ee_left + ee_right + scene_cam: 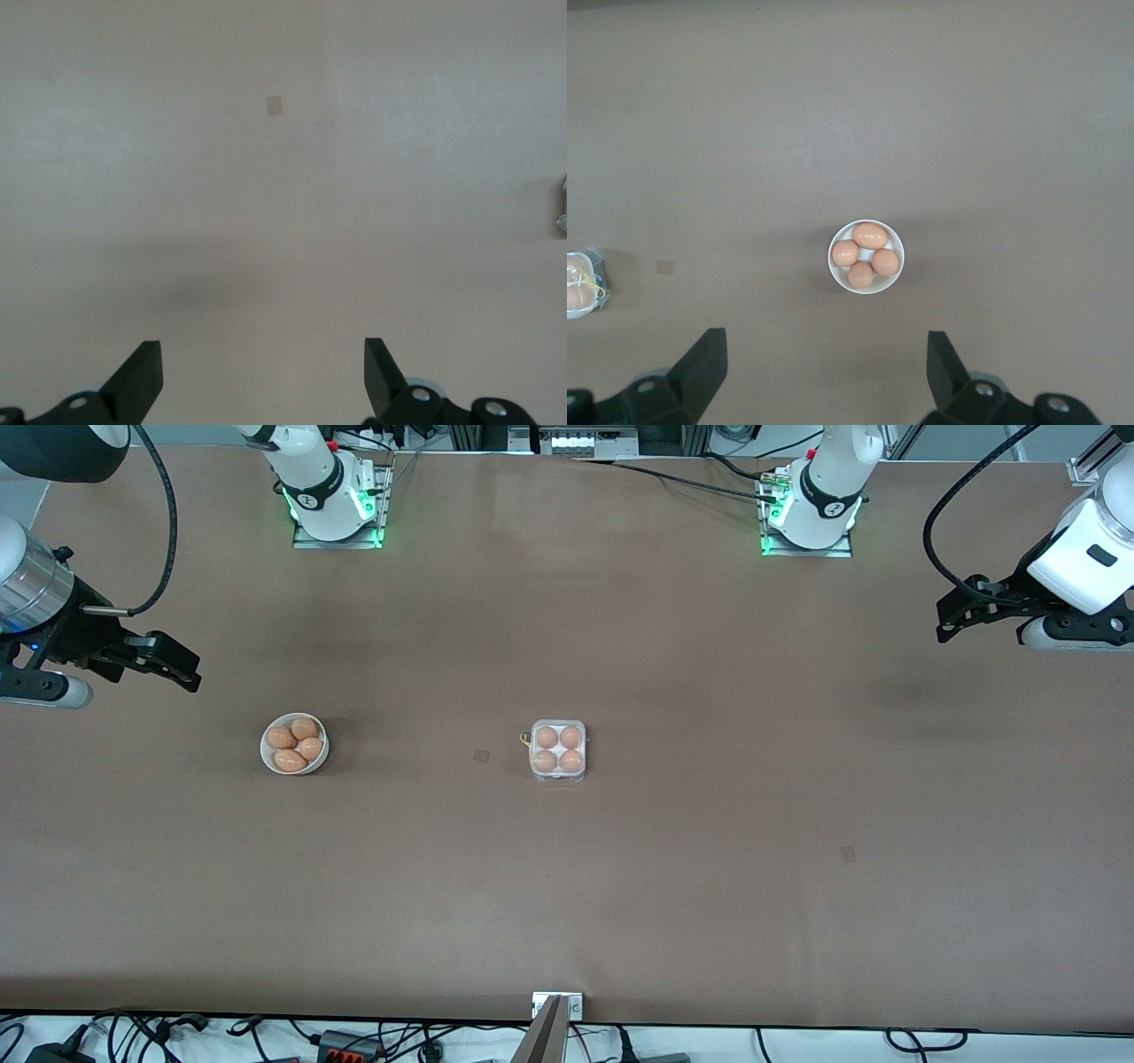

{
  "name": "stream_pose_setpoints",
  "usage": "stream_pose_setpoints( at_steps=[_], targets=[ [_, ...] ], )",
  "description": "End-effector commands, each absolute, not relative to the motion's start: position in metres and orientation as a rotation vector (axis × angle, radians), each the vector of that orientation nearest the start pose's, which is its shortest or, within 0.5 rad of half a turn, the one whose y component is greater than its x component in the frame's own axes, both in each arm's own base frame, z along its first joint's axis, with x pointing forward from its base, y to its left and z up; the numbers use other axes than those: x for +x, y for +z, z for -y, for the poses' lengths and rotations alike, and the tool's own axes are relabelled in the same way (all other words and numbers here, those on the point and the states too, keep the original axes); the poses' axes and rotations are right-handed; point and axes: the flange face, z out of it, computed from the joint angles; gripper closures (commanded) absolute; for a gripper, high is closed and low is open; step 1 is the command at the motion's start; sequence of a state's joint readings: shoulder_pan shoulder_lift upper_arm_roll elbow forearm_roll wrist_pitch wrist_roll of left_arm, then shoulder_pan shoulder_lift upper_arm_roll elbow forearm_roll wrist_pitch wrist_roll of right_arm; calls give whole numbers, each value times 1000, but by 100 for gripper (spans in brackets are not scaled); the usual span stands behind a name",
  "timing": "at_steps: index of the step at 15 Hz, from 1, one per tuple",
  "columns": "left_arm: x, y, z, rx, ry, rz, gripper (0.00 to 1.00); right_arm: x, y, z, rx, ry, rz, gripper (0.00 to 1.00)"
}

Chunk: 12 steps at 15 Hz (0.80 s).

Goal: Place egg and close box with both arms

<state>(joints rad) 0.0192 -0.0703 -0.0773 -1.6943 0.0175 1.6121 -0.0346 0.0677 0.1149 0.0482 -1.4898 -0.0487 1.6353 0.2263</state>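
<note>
The clear box [558, 750] sits at the middle of the table. Every cell holds an orange-brown egg [547, 737], and the box shows as one compact square with its lid down over them. My right gripper [173, 662] is open and empty, up in the air over the right arm's end of the table. In the right wrist view [826, 345] its jaws stand wide apart, with the box [580, 283] at the picture's edge. My left gripper [961, 615] is open and empty over the left arm's end, and its jaws also stand wide in the left wrist view [261, 354].
A round white bowl [268, 757] with several eggs stands toward the right arm's end, level with the box; it also shows in the right wrist view [835, 241]. Small tape marks [481, 755] lie on the brown table. Cables run along the table's near edge.
</note>
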Motion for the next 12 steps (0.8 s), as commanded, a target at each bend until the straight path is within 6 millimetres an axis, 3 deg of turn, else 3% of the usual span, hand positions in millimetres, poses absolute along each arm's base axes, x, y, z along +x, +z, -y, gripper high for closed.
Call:
stream_pose_setpoints(
  at_steps=[1, 12],
  targets=[
    [537, 615, 30, -3126, 23, -70, 0, 593, 607, -63, -3178, -76, -170, 0],
    [537, 615, 32, -3124, 26, -79, 0, 585, 622, -49, -3124, -88, -209, 0]
  ],
)
